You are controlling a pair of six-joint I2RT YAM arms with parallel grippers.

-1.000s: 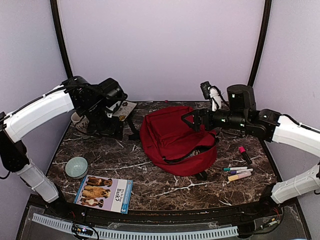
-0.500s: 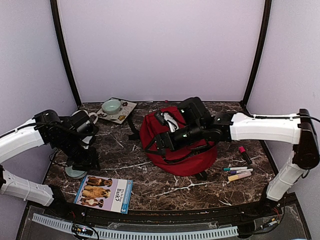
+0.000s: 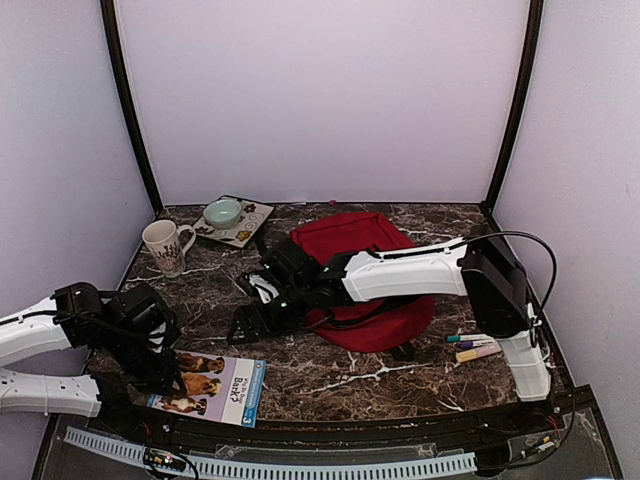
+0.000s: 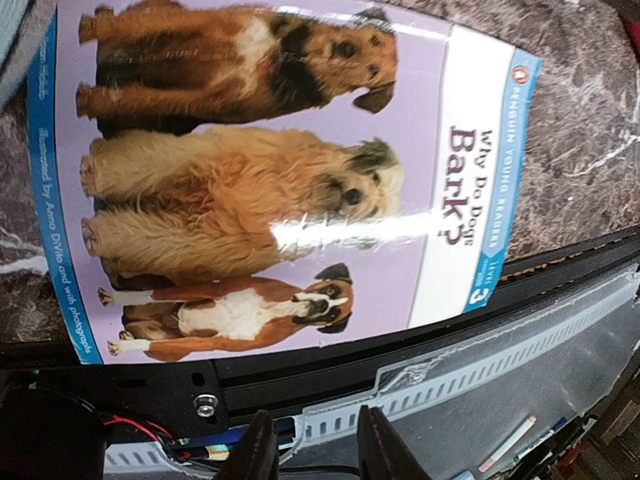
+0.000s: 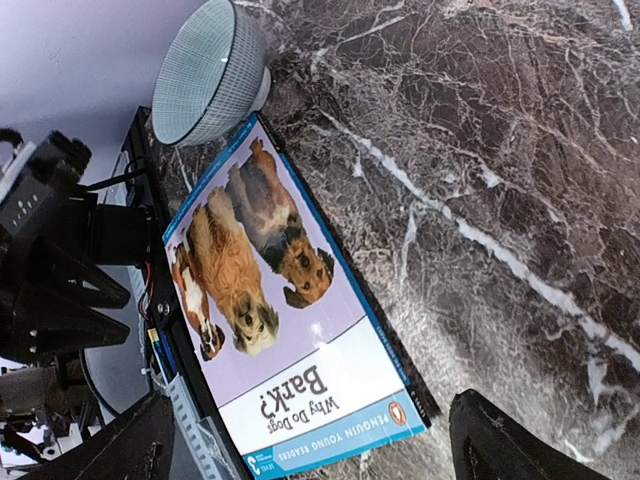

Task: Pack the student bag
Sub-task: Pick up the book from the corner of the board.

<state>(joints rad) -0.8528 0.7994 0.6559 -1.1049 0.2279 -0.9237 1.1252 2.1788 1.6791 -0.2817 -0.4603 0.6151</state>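
Observation:
The student bag, red with black straps, lies at the table's centre right. My right arm reaches left across it. Its gripper stands open just above the marble, left of the bag. In the right wrist view the wide-apart fingers frame the near end of a dog picture book. My left gripper is low at the book's left end. Its fingers are a narrow gap apart with nothing between them, over the table's front rail just past the book's edge.
A mug stands at the back left. A teal bowl sits on a flat printed item by the back wall. Another bowl is beside the book, hidden under my left arm from above. Markers lie right of the bag.
My left arm swung from the back left down to the front by the book, its jaws narrowing. My right arm moved from over the bag leftwards and down towards the book.

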